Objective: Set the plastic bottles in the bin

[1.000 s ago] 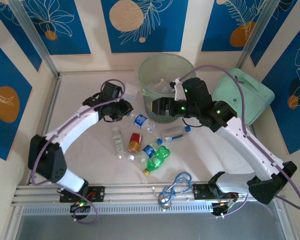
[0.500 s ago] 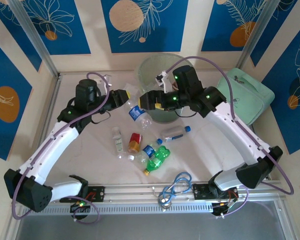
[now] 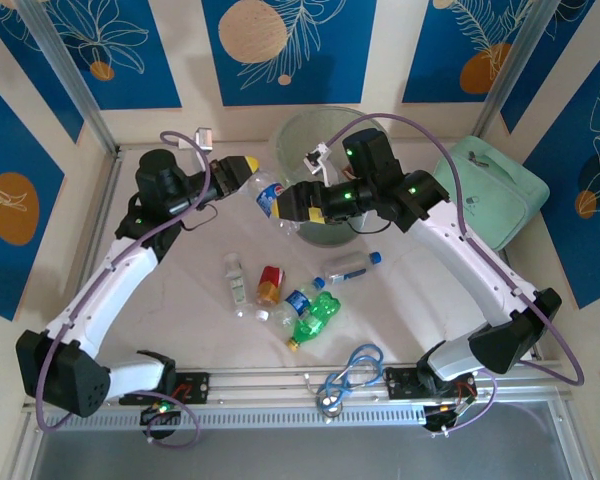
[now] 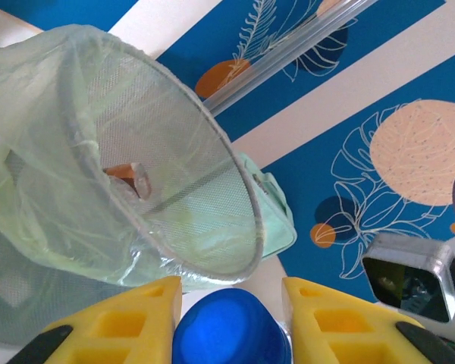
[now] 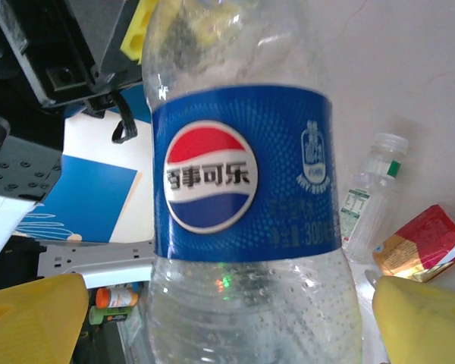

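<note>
Bottle (image 5: pixel 243 174) midair, pinched by L gripper (image 4: pixel 231 326), R gripper (image 5: pixel 227 318) agape around it.

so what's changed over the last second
The left tool, shut on the blue cap of the clear plastic bottle with the blue label, lifted it off the white table and up toward the pale green translucent bin. The right tool swung left from the bin's front and now stands open on either side of that bottle. The other bottles on the table and the bin stayed put.
</note>
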Available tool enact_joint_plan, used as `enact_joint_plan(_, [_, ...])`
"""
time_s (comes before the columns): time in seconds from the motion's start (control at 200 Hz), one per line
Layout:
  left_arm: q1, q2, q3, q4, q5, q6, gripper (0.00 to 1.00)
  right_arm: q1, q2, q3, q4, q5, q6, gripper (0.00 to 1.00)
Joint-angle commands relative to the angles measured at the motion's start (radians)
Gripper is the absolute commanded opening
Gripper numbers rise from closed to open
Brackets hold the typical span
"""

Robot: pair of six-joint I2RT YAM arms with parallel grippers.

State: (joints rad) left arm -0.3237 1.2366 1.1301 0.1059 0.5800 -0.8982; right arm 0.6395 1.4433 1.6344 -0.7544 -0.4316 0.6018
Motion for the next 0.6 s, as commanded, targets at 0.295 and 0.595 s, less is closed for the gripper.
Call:
enact_joint_plan(0.295, [0.011,0.031,-0.009,0.163,0.091,-0.067,0.32,0.005,0.014,-0.008,0.043,-0.075,0.022,0.82])
enact_joint_plan(0.595, [0.012,0.046,-0.013,0.190,0.087,-0.075,0.33,0.000,0.003,-0.024,0.061,-0.057,0.034,0.68])
